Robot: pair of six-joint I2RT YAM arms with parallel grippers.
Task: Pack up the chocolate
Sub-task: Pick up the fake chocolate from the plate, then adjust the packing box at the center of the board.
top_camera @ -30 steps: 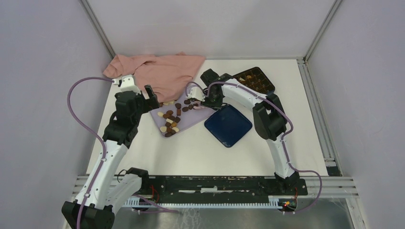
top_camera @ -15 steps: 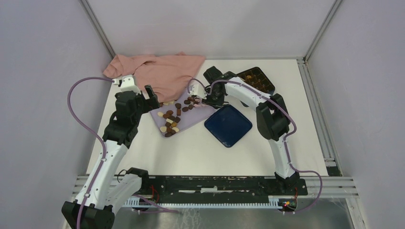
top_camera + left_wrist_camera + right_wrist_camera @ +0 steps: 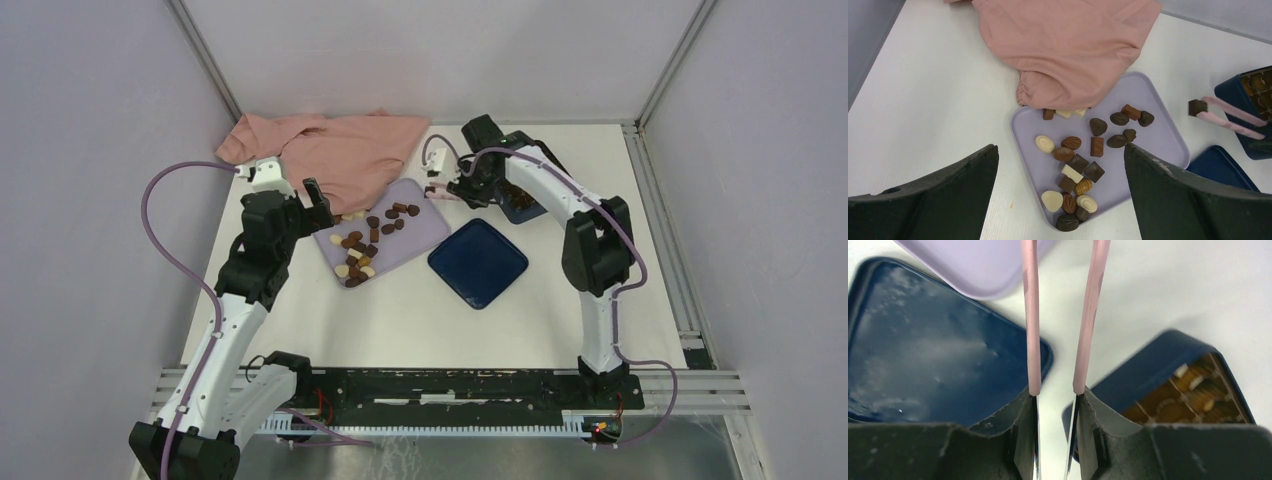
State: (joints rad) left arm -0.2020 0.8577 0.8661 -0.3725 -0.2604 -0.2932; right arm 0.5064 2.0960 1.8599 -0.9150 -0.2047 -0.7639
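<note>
Right gripper (image 3: 1055, 395) clamped on pink tweezers (image 3: 1032, 315); tweezer tips pinch one dark piece (image 3: 1197, 106) at right edge of left wrist view, over bare table (image 3: 923, 100) between tray (image 3: 1160, 145) and blue box (image 3: 1255, 87); flat blue lid (image 3: 923, 365) lies just beside box, lower left in right wrist view. Left gripper (image 3: 1060, 147) jaws wide apart, nothing held, above tray; chocolate (image 3: 1073, 165) loose on tray, centre frame; pink cloth (image 3: 1073, 45) overlaps tray's upper edge.
</note>
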